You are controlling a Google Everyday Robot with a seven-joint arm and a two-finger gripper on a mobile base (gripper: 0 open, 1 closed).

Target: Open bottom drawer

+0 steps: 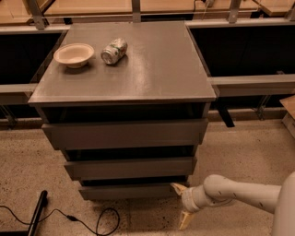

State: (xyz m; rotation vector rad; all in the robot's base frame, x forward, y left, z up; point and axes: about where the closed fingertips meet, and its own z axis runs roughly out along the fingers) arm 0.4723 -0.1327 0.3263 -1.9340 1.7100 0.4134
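Gripper (pixel 181 203) low at right end of bottom drawer (pixel 126 191), fingers (pixel 177 187) spread, grasping nothing; upper finger near front's top edge, likely seeking purchase on handleless front.

This is looking like a robotics lab or test room rather than a home — a plain grey cabinet (pixel 124 133) is standing alone on a speckled hard floor (pixel 239 152). Wooden-topped benches (pixel 92 7) on metal frames are running along the far side, and a black cable (pixel 83 220) is trailing loose at near left. A bowl (pixel 73 54) and a can (pixel 114 50) are sitting on the cabinet as props. The robot's gripper (pixel 181 204) is hovering at near right, fingers spread — just beside the bottom drawer (pixel 126 191).
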